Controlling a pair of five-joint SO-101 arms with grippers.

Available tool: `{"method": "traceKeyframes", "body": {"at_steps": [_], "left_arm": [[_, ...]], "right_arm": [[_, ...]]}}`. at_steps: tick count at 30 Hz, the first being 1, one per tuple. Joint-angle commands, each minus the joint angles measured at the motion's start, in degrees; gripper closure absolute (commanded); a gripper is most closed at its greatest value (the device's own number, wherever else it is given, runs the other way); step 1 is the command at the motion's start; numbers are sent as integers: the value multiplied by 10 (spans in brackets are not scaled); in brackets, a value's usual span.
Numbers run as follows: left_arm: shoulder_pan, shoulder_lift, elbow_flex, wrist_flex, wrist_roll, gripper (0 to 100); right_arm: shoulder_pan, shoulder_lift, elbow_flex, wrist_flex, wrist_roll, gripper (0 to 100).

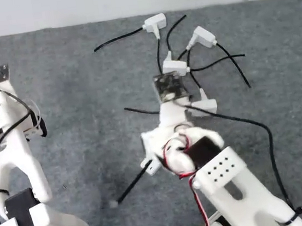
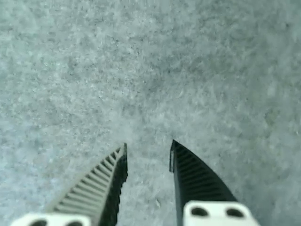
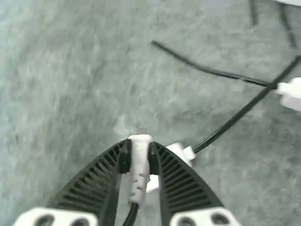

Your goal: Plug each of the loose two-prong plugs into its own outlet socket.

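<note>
My right gripper (image 3: 139, 142) is shut on a white two-prong plug (image 3: 138, 162) just above the grey carpet; its black cord runs back between the fingers. Right behind it lies another white plug piece (image 3: 176, 153), its black cord (image 3: 244, 110) running away. Several white socket and plug pieces lie in front of the right arm (image 1: 200, 151), among them ones at the back (image 1: 155, 21), farther right (image 1: 203, 36), in the middle (image 1: 175, 66) and beside the arm (image 1: 202, 106). My left gripper (image 2: 148, 147) is open over bare carpet at the left.
Loose black cords (image 1: 227, 59) loop around the white pieces. A thin cord (image 3: 207, 70) with a free end crosses the carpet beyond my right gripper. The held plug's black cord (image 1: 148, 166) pokes out at the right arm's near side. The left arm (image 1: 11, 141) stands far left.
</note>
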Motion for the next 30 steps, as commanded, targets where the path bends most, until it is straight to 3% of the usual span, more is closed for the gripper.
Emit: {"method": "traceKeyframes", "body": {"at_steps": [1,3,8,15,20,30], "left_arm": [[-1,-29,22,-42,30,862],[-2,-29,34,-51,29,862],[-3,-29,73,-84,29,862],[-4,-29,87,-95,29,862],[-4,-29,87,-93,29,862],[-4,-29,87,-95,29,862]], "right_arm": [[-52,-27,-24,32,-67,991],[-52,-27,-24,29,-101,991],[-36,-21,-23,19,-76,991],[-35,-20,-13,29,150,991],[-36,-20,-2,29,258,991],[-39,-16,2,31,270,991]]}}
